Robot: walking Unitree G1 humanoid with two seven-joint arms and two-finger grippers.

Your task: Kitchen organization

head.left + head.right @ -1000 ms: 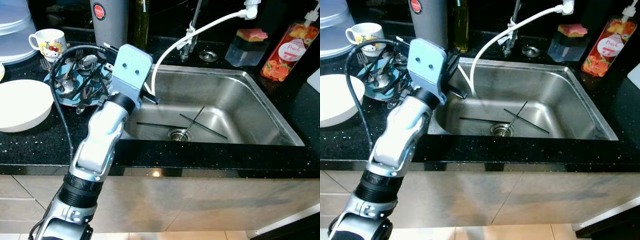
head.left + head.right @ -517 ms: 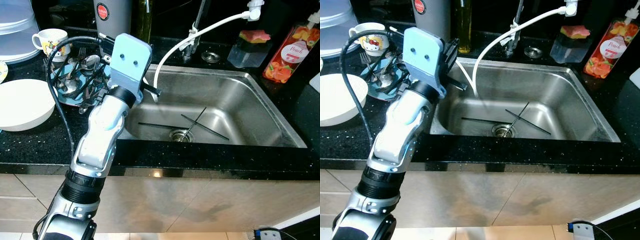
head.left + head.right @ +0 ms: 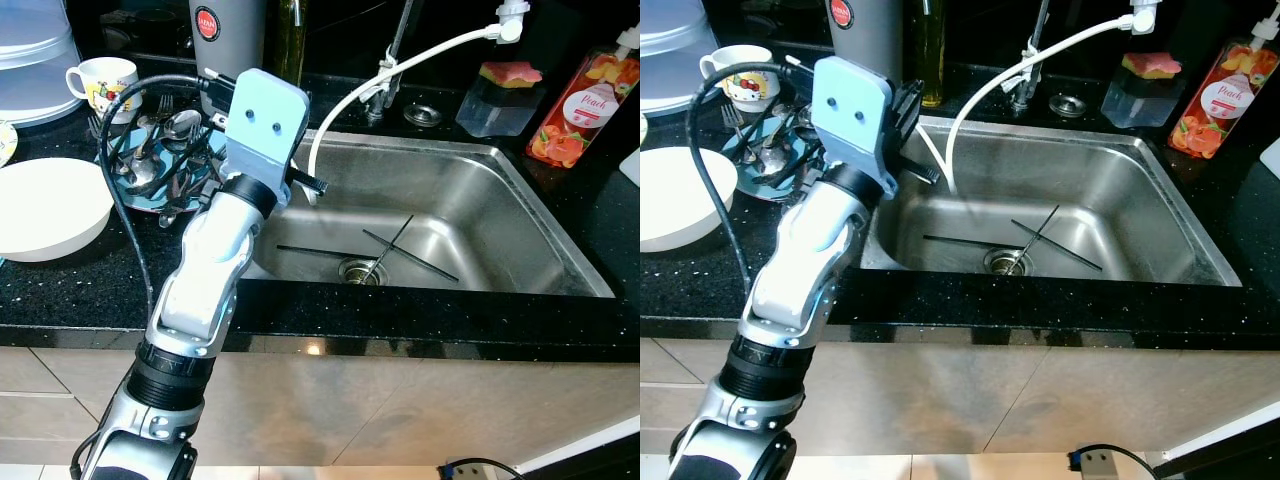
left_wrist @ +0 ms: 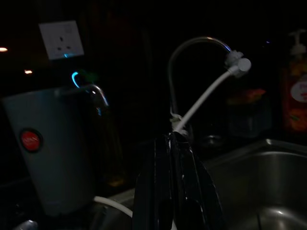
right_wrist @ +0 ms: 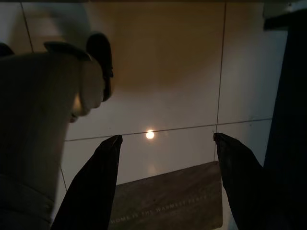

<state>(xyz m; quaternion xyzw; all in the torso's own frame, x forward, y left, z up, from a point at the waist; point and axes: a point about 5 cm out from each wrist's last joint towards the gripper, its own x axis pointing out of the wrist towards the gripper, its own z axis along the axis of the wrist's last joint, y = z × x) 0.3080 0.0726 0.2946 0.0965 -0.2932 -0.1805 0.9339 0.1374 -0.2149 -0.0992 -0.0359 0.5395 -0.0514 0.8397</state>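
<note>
My left arm reaches over the black counter at the sink's left rim. Its light blue wrist block [image 3: 262, 125] hides most of the hand. The left gripper [image 3: 314, 185] pokes out over the sink's [image 3: 530, 200] left corner; in the left wrist view the left gripper [image 4: 171, 143] is shut, fingers pressed together, nothing seen between them. Two black chopsticks [image 3: 405, 251] lie crossed by the drain. A blue plate [image 3: 140, 195] piled with spoons and forks sits just left of the arm. My right gripper [image 5: 165, 139] hangs open above the tiled floor.
A white bowl [image 3: 40, 205] and a printed mug [image 3: 101, 78] stand at the left. A grey jug [image 3: 225, 40] is behind the arm. A white hose [image 3: 400, 62] runs from the tap. A sponge box [image 3: 500, 88] and a soap bottle [image 3: 583, 95] stand at the back right.
The left wrist has lifted slightly. The view has shifted a little. My right wrist block with its cable has come into sight above the floor.
</note>
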